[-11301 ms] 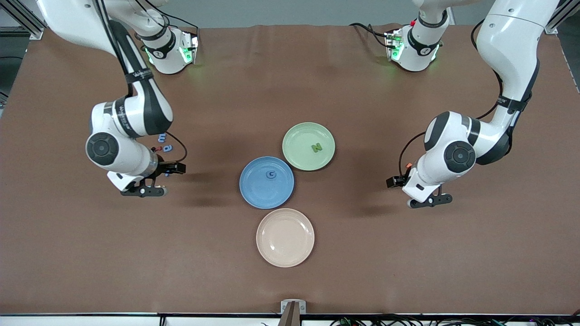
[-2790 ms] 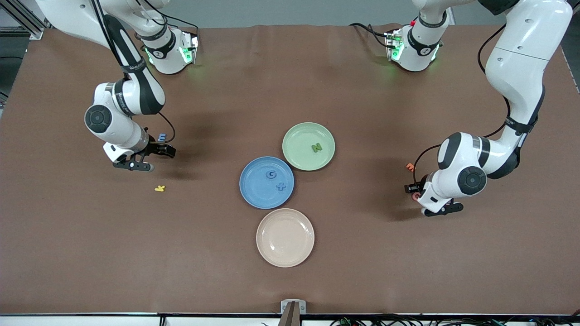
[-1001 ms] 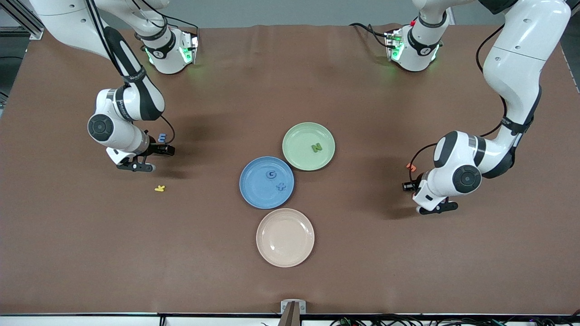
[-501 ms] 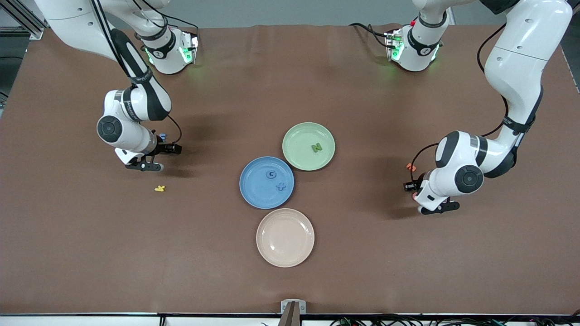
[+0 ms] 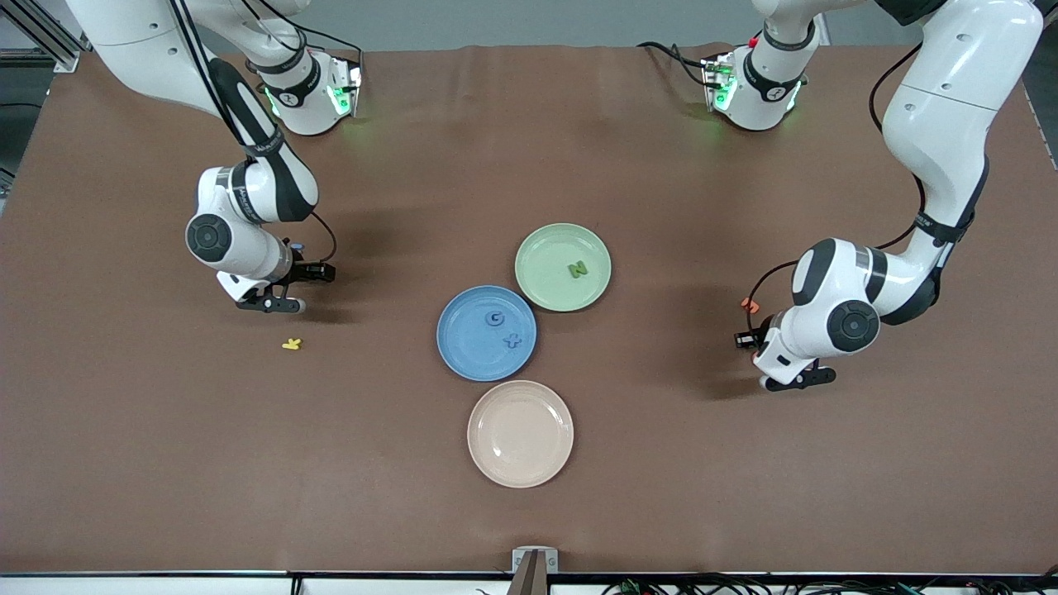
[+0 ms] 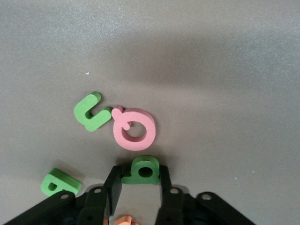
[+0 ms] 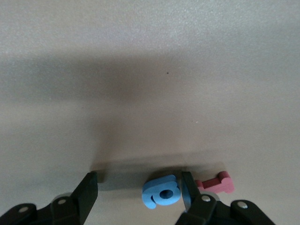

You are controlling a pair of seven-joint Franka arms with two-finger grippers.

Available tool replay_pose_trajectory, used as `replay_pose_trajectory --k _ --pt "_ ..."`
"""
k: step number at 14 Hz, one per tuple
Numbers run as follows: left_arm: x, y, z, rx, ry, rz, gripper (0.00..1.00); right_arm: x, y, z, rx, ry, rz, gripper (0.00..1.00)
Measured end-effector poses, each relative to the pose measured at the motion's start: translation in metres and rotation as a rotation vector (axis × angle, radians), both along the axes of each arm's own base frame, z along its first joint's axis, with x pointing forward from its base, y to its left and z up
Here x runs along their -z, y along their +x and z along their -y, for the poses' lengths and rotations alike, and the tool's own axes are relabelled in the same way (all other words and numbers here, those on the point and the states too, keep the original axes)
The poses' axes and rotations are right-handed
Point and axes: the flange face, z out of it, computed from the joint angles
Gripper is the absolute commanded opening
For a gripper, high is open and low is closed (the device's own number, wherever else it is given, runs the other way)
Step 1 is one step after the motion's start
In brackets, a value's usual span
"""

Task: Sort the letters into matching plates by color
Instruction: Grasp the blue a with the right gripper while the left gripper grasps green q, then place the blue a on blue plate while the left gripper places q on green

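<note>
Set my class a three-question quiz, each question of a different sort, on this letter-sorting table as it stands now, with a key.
1. True or false: the blue plate holds two blue letters.
2. Multiple choice: the letter between the left gripper's fingers is A) pink, B) green, C) orange.
3. Fill in: between the right gripper's open fingers lies a blue letter, and beside it lies a ___ letter.

Key
1. True: a G and an X-like piece.
2. B: the green letter, near the pink letter.
3. Red.
</note>
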Motion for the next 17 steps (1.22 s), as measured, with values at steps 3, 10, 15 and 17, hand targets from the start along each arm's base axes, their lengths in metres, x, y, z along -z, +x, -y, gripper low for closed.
replay_pose_trajectory --k 3,10,15,17 --pt "0.0 0.0 0.0 0.001 0.0 0.001 0.0 0.001 -0.001 0.002 0.005 0.0 -0.002 0.73" --pt "-0.028 0.01 0.038 0.045 -0.047 0.06 0.0 0.0 -0.001 0.006 0.027 0.006 -0.002 0.62" --pt "-0.066 0.01 0.074 0.093 -0.074 0.115 0.0 -0.001 0.0 0.013 0.041 0.005 -0.002 0.37" --pt "-0.075 0.008 0.085 0.103 -0.081 0.124 0.0 -0.002 -0.001 0.017 0.05 0.005 -0.003 0.28"
